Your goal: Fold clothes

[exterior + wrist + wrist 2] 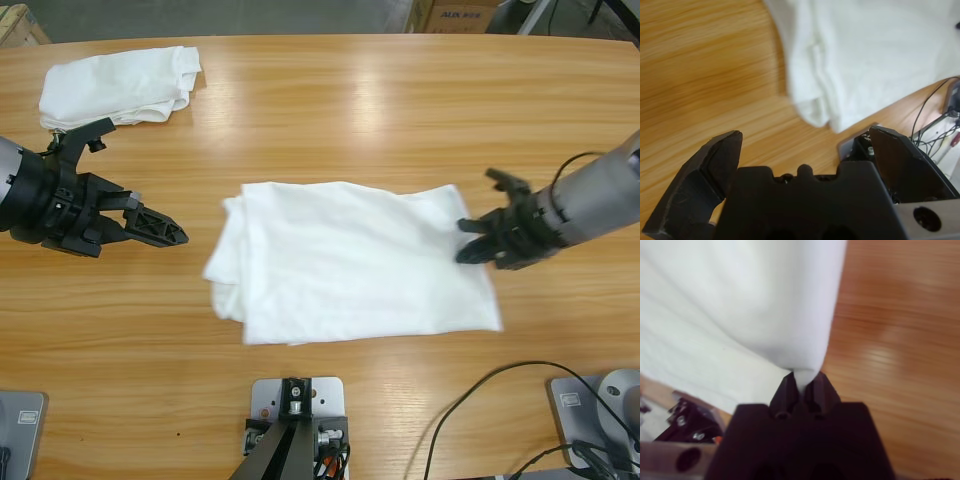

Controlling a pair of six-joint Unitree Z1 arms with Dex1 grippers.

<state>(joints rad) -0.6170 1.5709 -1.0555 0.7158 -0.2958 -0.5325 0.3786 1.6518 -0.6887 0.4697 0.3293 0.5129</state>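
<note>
A white T-shirt (350,262), folded into a rough rectangle, lies at the middle of the wooden table (330,110). At its right edge my right gripper (472,240) is shut on the cloth; in the right wrist view the white T-shirt (750,305) rises from between the pinched jaws of the right gripper (802,382). My left gripper (165,232) hangs open over bare wood a little left of the shirt. In its wrist view the left gripper (805,145) holds nothing, and the T-shirt's (865,55) folded edge lies ahead of it.
A folded white bundle (120,88) of clothes sits at the table's far left corner. Black cables (480,400) trail over the near right edge. A cardboard box (455,14) stands beyond the far edge.
</note>
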